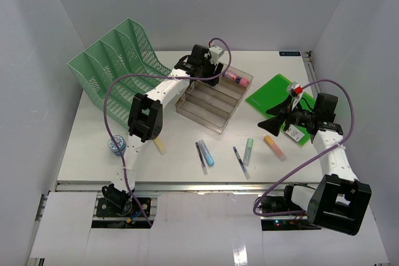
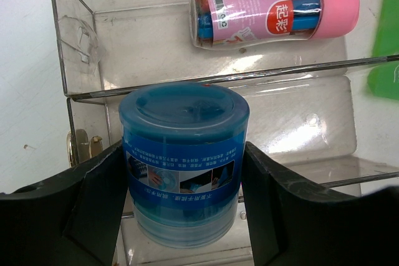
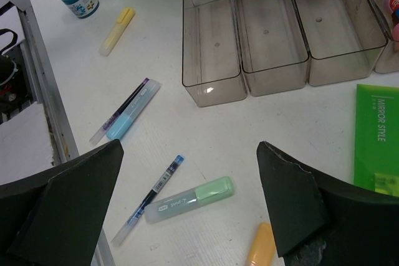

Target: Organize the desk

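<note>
Large flat white worktop (image 1: 177, 166) fills scene. Our left gripper (image 2: 184, 179) clamps blue round jar (image 2: 182, 123) above smoky clear tray (image 2: 349, 66); right gripper (image 3: 190, 154) gapes empty. We fear off-centre release: jar catches divider (image 2: 249, 76), topples.

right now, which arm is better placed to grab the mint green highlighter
Right. The right gripper, open and empty, hangs near the mint highlighter; the left gripper is shut on a blue jar over the clear tray.

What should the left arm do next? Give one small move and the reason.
Probably lower the left gripper and set the blue jar into the clear tray: the jar is clamped between its jaws above an empty compartment, next to the one holding the marker tube.
</note>
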Robot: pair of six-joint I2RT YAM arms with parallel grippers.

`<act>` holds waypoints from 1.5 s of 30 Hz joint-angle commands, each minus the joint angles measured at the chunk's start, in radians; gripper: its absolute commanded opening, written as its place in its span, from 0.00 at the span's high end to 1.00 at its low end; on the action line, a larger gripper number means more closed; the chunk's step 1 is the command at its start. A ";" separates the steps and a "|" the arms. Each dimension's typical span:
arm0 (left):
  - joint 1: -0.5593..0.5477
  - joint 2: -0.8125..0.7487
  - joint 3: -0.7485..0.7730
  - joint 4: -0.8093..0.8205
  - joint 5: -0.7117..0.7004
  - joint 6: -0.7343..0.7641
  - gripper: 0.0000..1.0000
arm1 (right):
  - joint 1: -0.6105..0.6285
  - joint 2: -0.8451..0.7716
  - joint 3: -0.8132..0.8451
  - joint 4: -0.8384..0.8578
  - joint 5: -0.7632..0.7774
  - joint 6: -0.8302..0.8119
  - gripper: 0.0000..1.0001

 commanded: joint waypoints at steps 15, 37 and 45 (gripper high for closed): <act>0.006 -0.139 -0.005 -0.021 -0.002 0.035 1.00 | -0.009 -0.002 -0.006 0.040 -0.036 0.012 0.06; 0.006 -0.129 -0.041 -0.018 -0.018 0.041 1.00 | -0.018 -0.008 -0.014 0.055 -0.041 0.024 0.06; 0.008 -0.120 -0.053 -0.016 -0.031 0.034 0.76 | -0.021 -0.008 -0.014 0.056 -0.039 0.024 0.06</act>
